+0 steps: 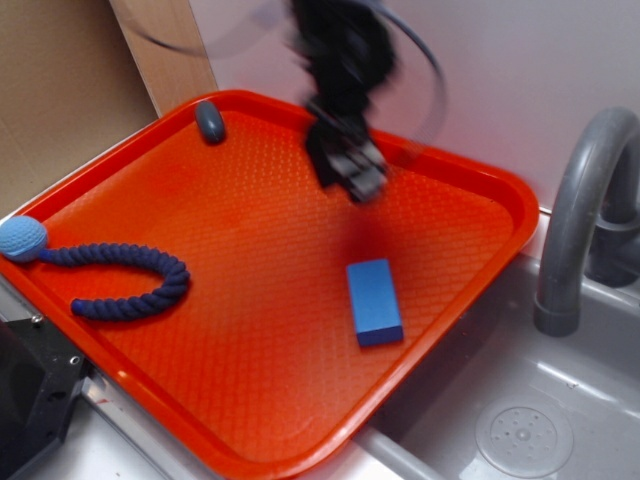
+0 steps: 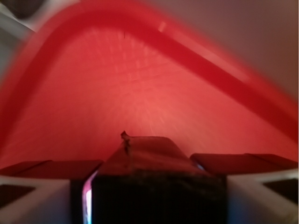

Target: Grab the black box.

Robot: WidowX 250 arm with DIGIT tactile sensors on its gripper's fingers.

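An orange tray [image 1: 250, 330] with a waffle-textured floor lies beside a grey sink [image 1: 520, 430] and curved faucet [image 1: 580, 200]. From the left it carries a blue rope toy [image 1: 120, 285], a grey oval piece [image 1: 210, 122] by the far rim and a flat blue block [image 1: 374, 301]. No writing is readable. The blurred gripper [image 1: 352, 170] hangs above the tray's far right, fingers clenched on the black box [image 2: 149, 163]. Open tray floor surrounds it.

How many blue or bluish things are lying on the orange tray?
3. The blue block lies right of the middle, the rope toy with its light blue ball at the left edge, and a small grey-blue oval thing at the far corner. The blurred gripper may hide more.
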